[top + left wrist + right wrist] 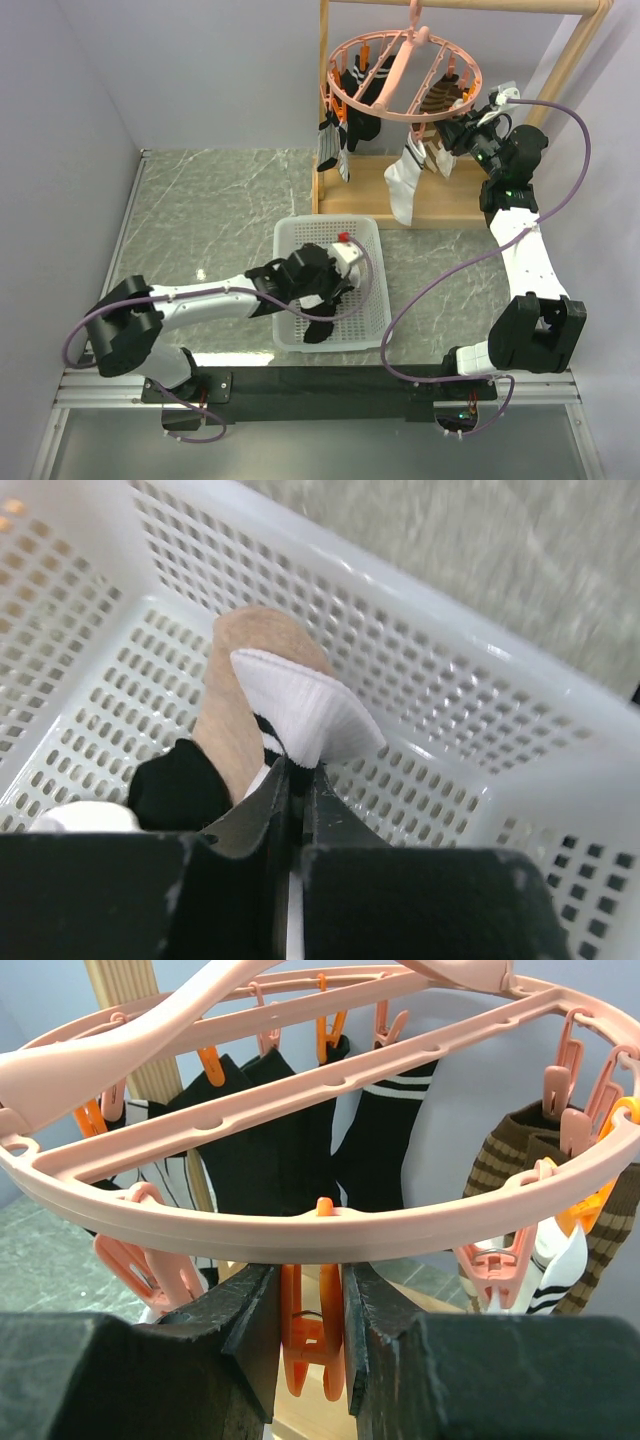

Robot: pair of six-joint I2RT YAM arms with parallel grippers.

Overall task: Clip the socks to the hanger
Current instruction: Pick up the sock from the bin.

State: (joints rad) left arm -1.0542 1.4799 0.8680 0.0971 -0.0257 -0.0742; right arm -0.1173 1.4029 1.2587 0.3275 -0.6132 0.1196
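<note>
Left claw (297, 770) pinches a white sock (300, 705) by its cuff inside the basket (480, 680); we expect it could slip when lifted; beyond the basket, right claw (312, 1295) squeezes a clip (312, 1345) on the hanger (300, 1225); the clip may pop free.

From above, the light is bright, even and soft. The table (230, 200) carries a mild sheen, and shadows around the basket (350, 343) are faint and soft-edged. In my left wrist view the white sock (300, 705) is nearly blown out, my left gripper (297, 780) at 6 o'clock is almost black, and the table surface at 1 o'clock is smeared with blur. In my right wrist view the hanger (300, 1225) and the clip (312, 1350) look crisp, my right gripper (310, 1280) sits dark at 6 o'clock, and the backdrop is soft.
</note>
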